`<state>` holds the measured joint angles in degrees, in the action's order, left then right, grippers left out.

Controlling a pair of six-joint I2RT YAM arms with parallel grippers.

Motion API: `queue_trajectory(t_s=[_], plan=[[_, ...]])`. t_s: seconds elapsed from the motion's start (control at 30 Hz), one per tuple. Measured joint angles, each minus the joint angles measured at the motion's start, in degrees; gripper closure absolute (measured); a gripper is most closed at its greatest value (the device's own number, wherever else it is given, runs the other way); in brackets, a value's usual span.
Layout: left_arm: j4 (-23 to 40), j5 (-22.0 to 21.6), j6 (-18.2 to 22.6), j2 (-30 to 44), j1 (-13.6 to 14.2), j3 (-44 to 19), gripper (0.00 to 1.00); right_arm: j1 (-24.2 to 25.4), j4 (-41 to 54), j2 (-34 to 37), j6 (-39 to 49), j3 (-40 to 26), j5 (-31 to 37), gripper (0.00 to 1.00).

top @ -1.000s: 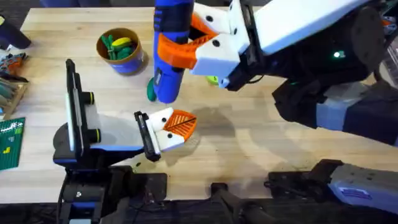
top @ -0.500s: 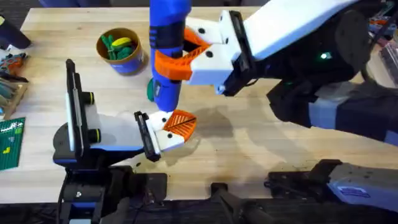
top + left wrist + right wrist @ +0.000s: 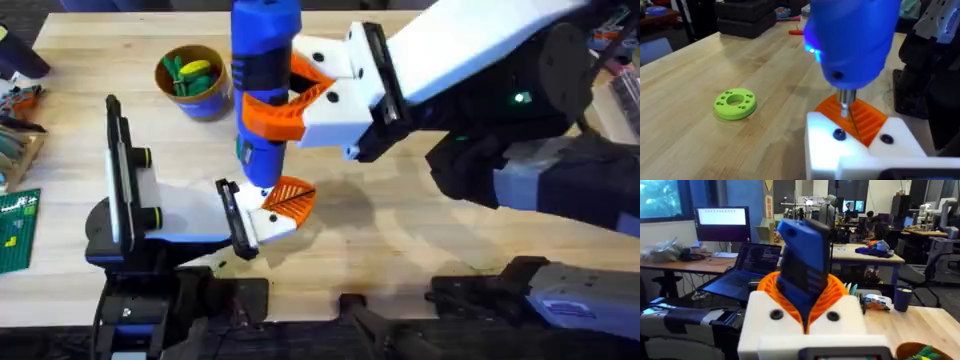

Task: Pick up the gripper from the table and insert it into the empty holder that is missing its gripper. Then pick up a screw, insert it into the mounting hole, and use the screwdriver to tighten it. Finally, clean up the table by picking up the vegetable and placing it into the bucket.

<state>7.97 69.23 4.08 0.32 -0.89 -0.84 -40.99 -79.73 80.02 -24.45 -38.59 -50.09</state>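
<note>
My right gripper [image 3: 268, 100] is shut on the blue screwdriver [image 3: 262, 60] and holds it upright between orange ribbed pads [image 3: 765, 285]. Its thin metal tip [image 3: 845, 107] points down at the white holder [image 3: 256, 222] at the tip of the left arm, which lies flat on the table. The tip stands just above a dark screw head [image 3: 838, 134] in the holder. The orange ribbed gripper [image 3: 292, 198] sits in that holder. A sliver of dark green vegetable [image 3: 240, 150] shows beside the screwdriver's lower end. The tan-and-blue bucket [image 3: 205, 100] stands at the back left with green and yellow pieces inside.
A lime-green round disc [image 3: 735, 103] lies on the wood beyond the holder. Tools and a green board [image 3: 18, 230] crowd the table's left edge. The right arm's body spans the right half of the table.
The right arm has carried the screwdriver left and nearer, so its lower end now stands over the holder. The left arm has not moved.
</note>
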Motion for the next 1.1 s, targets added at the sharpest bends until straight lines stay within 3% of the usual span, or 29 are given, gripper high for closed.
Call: queue_trajectory(t_s=[1.1], plan=[[0.0, 0.0, 0.0, 0.0, 0.0, 0.0, 0.984, -0.9, 1.9, 0.1, 4.3, 0.0, -1.9, 0.973]])
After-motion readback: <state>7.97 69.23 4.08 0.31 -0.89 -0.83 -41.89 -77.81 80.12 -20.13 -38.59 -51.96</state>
